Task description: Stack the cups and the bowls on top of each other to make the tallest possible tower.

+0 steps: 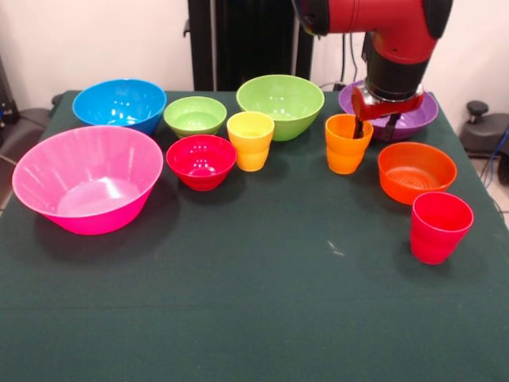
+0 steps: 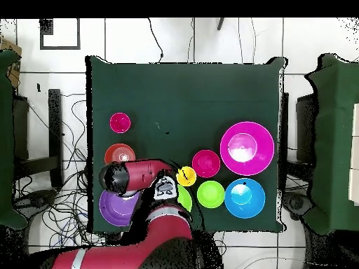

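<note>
Front view shows my gripper (image 1: 374,126) fully open, one finger dipped inside the orange cup (image 1: 347,143) just beside the purple bowl (image 1: 413,118), with nothing stacked yet. If I lift with only the rim pinched, I judge the glossy cup may slip or tip onto the worktop (image 1: 254,302).

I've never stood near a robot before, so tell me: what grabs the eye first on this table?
Probably the red and black arm coming down at the back right, its pincer over the orange cup, one finger dipping inside the rim. Next is the big pink bowl at the left of the front view, the largest of the bright dishes spread singly over the dark green table. Nothing is stacked yet.
</note>
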Available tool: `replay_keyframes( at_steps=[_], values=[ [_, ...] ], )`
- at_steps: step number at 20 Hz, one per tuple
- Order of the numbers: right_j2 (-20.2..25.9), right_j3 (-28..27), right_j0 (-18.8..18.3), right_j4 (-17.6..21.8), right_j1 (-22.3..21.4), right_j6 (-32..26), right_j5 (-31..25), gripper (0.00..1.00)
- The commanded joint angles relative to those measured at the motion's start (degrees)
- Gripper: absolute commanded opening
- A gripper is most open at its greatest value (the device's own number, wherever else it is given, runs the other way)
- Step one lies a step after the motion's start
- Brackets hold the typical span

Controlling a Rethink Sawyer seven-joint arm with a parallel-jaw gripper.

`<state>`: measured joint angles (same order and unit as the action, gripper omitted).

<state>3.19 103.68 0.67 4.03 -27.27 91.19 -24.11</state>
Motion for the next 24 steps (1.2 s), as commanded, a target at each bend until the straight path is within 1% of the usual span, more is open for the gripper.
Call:
replay_keyframes(
  at_steps=[1, 7, 15, 19, 22, 24],
  values=[
    [1.18, -2.30, 0.43, 0.63, 3.26, 8.52, 3.82, 1.00],
    [1.23, -3.06, 0.00, 0.23, 2.75, 7.70, 1.72, 1.00],
    [1.58, -2.38, -0.52, -0.06, 0.64, 7.06, -0.50, 1.00],
    [2.10, -1.06, -0.95, -0.41, -1.89, 6.68, -2.38, 1.00],
    [2.42, 0.28, -1.18, -0.93, -4.92, 6.36, -5.17, 1.00],
    [2.55, 0.99, -1.35, -0.94, -5.95, 6.23, -5.65, 1.00]
  ],
)
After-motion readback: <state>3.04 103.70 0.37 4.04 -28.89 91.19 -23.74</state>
